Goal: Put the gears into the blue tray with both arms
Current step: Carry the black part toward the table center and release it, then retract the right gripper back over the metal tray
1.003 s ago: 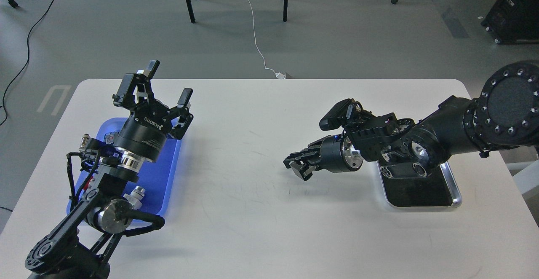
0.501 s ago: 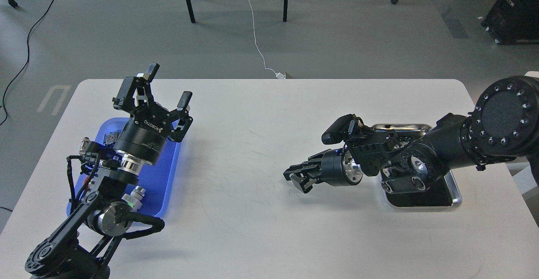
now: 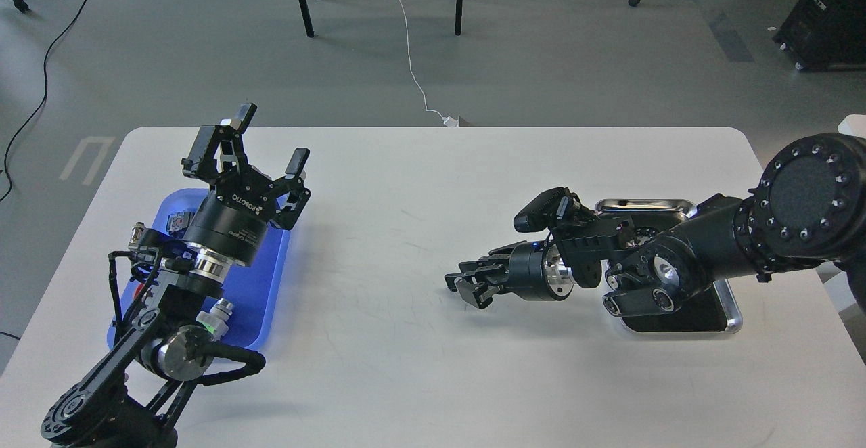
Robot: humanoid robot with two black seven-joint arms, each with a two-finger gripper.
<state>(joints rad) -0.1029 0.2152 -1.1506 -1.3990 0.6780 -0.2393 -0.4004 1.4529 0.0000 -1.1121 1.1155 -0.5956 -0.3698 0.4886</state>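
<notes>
Blue tray (image 3: 260,285) lies flat on the left part of the white tabletop (image 3: 406,340), long side running away from the robot; most of it is covered by the left arm (image 3: 169,312), so its contents cannot be read, and no gears can be made out anywhere in the head view. Left arm enters from the lower left corner, forearm rising over the tray, wrist bent so that the left gripper (image 3: 267,140) points up and away from the tabletop. Its two fingers (image 3: 296,160) stand well apart, wide open, with nothing between them. Small coloured parts show at the tray's far left edge beside the wrist; too small to identify. Right arm (image 3: 710,252) enters from the right edge, large round joint near the frame border, forearm reaching leftward and low across the silver metal tray (image 3: 727,312), which sits on the right part of the tabletop with a dark inside. Right gripper (image 3: 467,284) is beyond the metal tray's left rim, over bare tabletop near the middle, pointing left and slightly down, just above the surface with a faint shadow under it. Its fingers are dark and seen from the side; cannot tell how far they are closed or whether anything is held. Both grippers are well apart from each other.
</notes>
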